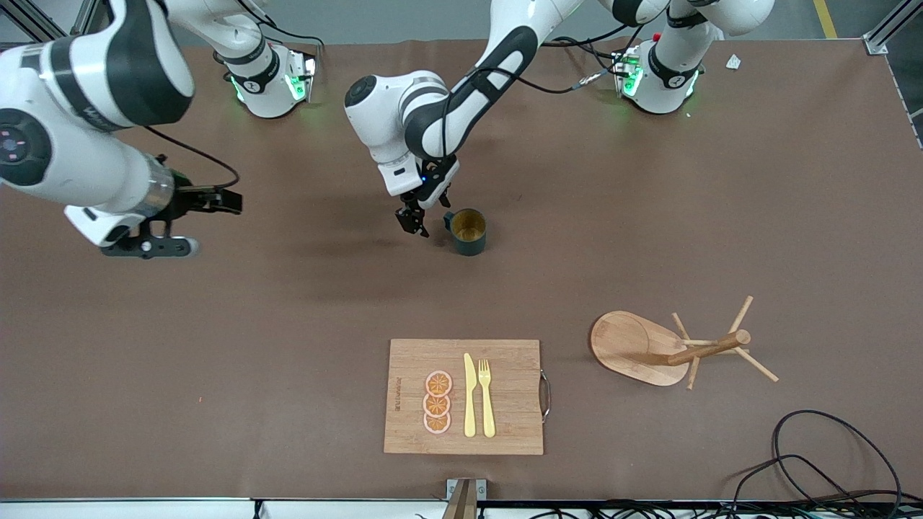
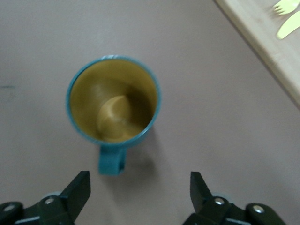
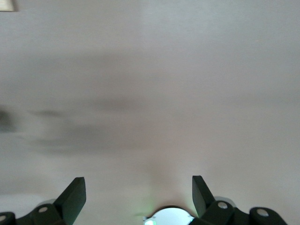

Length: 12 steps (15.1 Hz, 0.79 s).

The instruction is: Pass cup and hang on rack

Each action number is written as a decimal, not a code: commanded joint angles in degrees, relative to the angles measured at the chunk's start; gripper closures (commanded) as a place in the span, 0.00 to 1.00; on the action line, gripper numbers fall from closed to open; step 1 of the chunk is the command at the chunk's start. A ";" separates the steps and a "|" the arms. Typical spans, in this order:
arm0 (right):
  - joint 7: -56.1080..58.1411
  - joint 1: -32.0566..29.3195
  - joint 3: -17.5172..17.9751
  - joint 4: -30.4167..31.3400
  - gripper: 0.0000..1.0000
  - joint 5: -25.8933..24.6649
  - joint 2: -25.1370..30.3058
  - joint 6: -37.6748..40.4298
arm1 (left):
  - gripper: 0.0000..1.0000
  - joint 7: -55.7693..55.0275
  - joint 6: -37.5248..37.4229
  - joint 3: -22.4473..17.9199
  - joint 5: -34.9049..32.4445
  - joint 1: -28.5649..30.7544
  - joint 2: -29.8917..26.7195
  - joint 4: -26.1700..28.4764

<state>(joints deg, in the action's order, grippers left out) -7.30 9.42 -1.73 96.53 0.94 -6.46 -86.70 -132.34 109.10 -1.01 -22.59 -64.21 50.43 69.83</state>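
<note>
Cup (image 1: 469, 232) upright on the table (image 1: 288, 346), mid-table, nearer the robot bases than the board. Yellow inside visible, nothing in it. Handle (image 1: 448, 218) sticks out toward the left gripper.

Left gripper (image 1: 420, 213) low beside the cup, on the handle side, angled down. Not touching the cup. In the left wrist view the fingers (image 2: 77, 192) stand wide apart, nothing between them; the cup (image 2: 114, 104) sits just ahead of the tips, its handle (image 2: 111, 161) pointing into the gap but closer to one finger than the other. Small gap between handle and fingertips, no contact visible.

Right gripper (image 1: 155, 241) up over bare table toward the right arm's end, well apart from the cup. Right wrist view: fingers (image 3: 75, 197) spread wide, holding nothing, only table surface below. That arm is moving.

Rack (image 1: 674, 346) stands toward the left arm's end, nearer the camera than the cup and well apart from it. Oval base flat on the table, post and pegs splaying out; no cup on any peg.

Board (image 1: 464, 396) lies near the camera edge, beside the rack, not touching it. On it: three orange slices (image 1: 437, 402) in a row, a yellow knife (image 1: 469, 395) and fork (image 1: 487, 398) side by side. Metal handle on the board's rack-side edge.

Black cable (image 1: 829, 461) looped at the table corner near the camera, at the left arm's end.
</note>
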 commanded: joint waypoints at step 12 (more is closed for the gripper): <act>13.27 -13.11 0.85 -6.60 0.00 -4.28 3.56 4.26 | 0.43 -3.01 -6.00 -1.97 -1.23 -3.38 4.32 -2.15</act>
<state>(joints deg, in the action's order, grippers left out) 3.14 -1.62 -1.86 92.83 -2.98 -3.15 -83.51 -134.64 104.49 -2.14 -22.66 -66.40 53.59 69.48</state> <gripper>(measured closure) 0.000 0.423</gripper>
